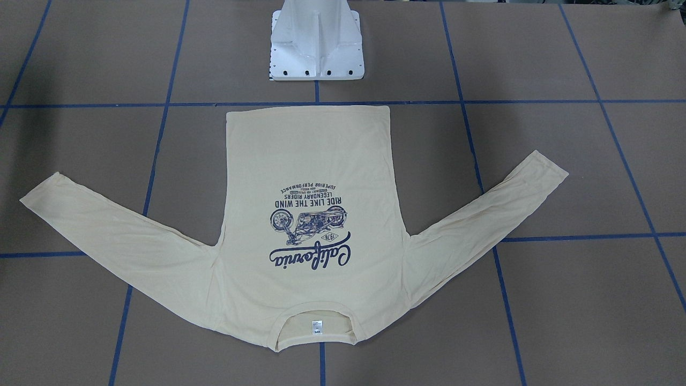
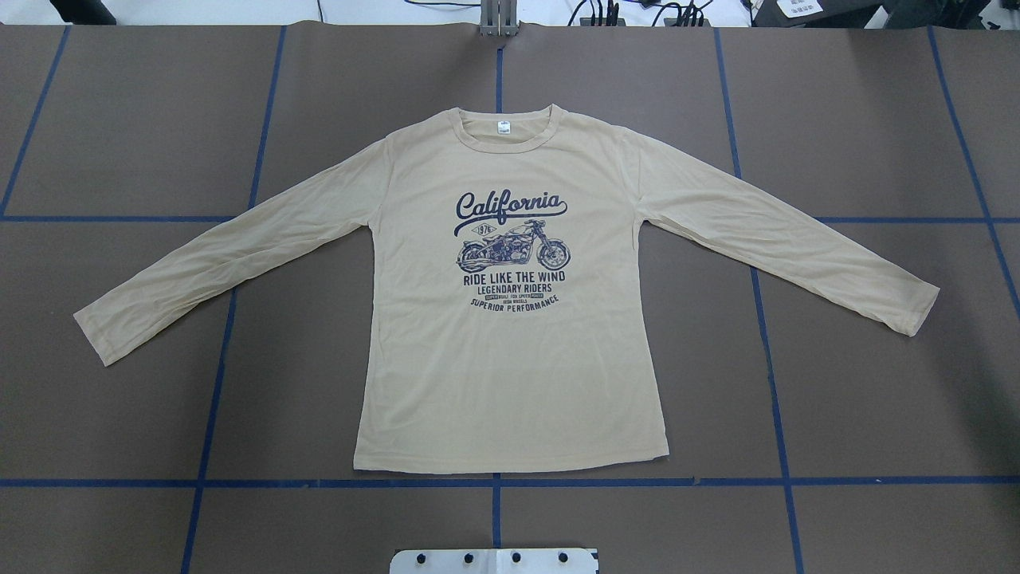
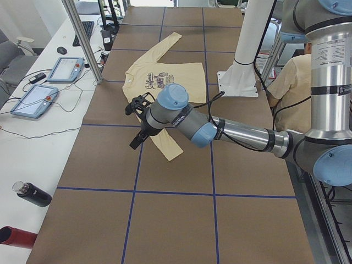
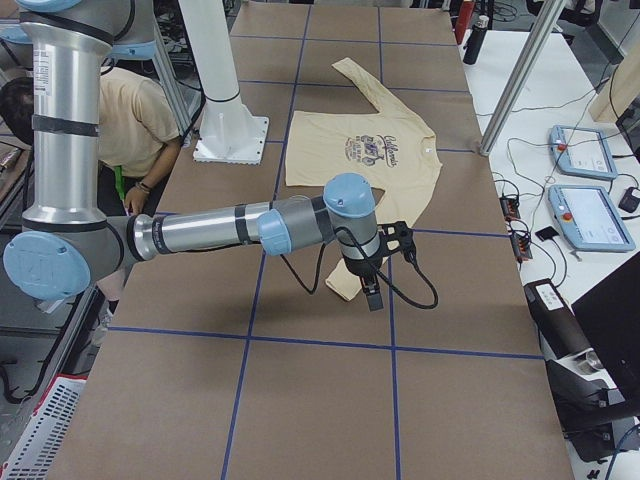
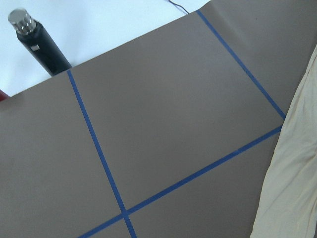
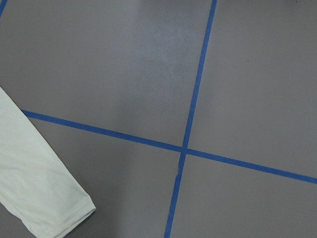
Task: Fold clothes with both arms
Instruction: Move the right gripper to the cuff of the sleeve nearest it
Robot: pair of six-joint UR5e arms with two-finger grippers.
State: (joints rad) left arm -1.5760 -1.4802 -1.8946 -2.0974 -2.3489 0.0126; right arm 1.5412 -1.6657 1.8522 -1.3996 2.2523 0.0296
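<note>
The pale cream-yellow long-sleeved shirt (image 2: pixel 510 367) lies flat on the brown table, print side up, both sleeves spread outward, collar tag (image 2: pixel 504 127) away from the robot. It also shows in the front-facing view (image 1: pixel 316 177). My left gripper (image 3: pixel 135 144) hangs over the table near the left sleeve's cuff (image 3: pixel 173 154). My right gripper (image 4: pixel 373 297) hangs near the right sleeve's cuff (image 4: pixel 343 287). Both show only in the side views, so I cannot tell if they are open or shut. The wrist views show sleeve edges (image 5: pixel 292 188) (image 6: pixel 44 198).
The white pedestal base (image 1: pixel 316 48) stands at the robot's side of the table. Blue tape lines (image 2: pixel 494 481) grid the table. A black bottle (image 5: pixel 37 42) and tablets (image 3: pixel 34 100) lie on a white side table. A person (image 4: pixel 120 110) sits beside the robot.
</note>
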